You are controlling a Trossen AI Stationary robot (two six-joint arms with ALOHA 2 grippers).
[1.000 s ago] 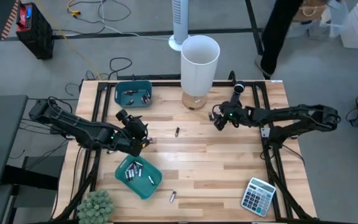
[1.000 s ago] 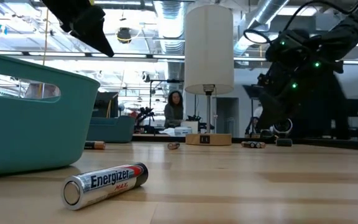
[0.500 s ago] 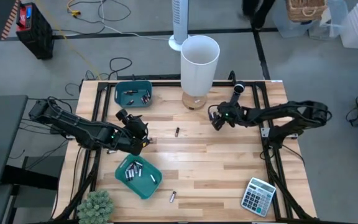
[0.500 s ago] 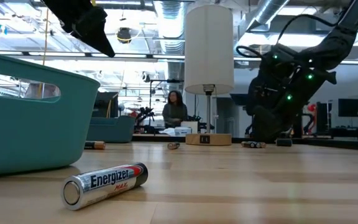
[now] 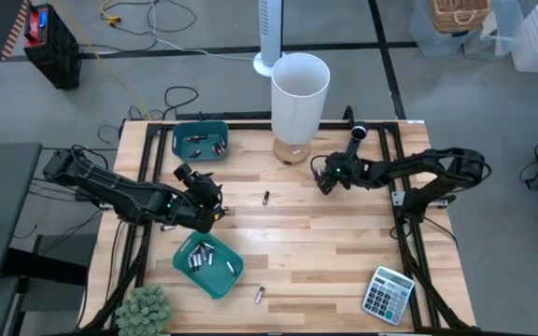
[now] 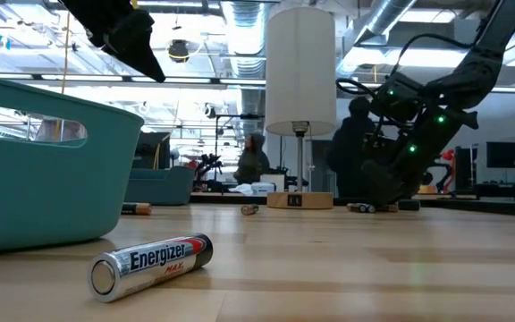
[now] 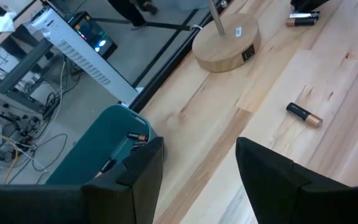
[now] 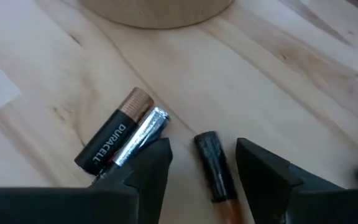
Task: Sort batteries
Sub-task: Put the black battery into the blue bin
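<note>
I see R gripper (image 8: pixel 201 171) with jaws released over a dark battery (image 8: pixel 212 165), long axis between fingers; L gripper (image 7: pixel 197 168) released. Both teal bins (image 5: pixel 187 133) (image 5: pixel 227 280) hold batteries.

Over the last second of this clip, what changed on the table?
The right gripper lowered to the table; its open fingers now straddle a dark battery beside two others, nothing gripped yet. The left gripper, the loose batteries and both teal bins stayed put.
</note>
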